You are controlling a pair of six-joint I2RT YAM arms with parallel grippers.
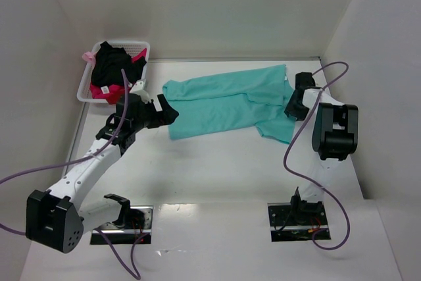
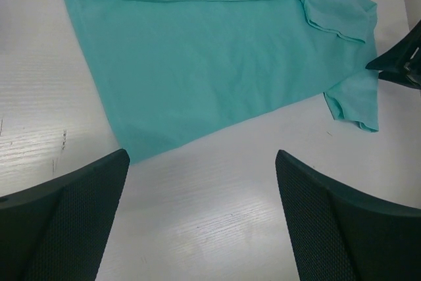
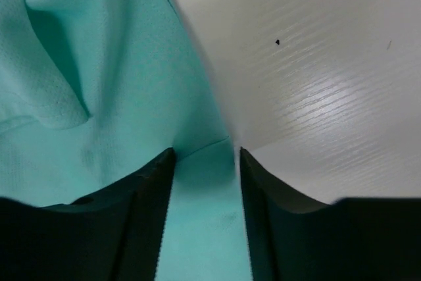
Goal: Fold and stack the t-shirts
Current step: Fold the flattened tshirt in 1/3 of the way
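Toward the desk's far edge lies the teal shirt. My left gripper hangs wide apart by its near-left corner. The right gripper straddles the right hem, though I can't tell if it's clamped. I'd pinch both corners evenly before folding.

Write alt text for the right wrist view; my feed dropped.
The right jaws stand apart astride the edge of a teal t-shirt, a strip of fabric in the gap between them. The shirt fills the left, creased; the white table shows on the right.
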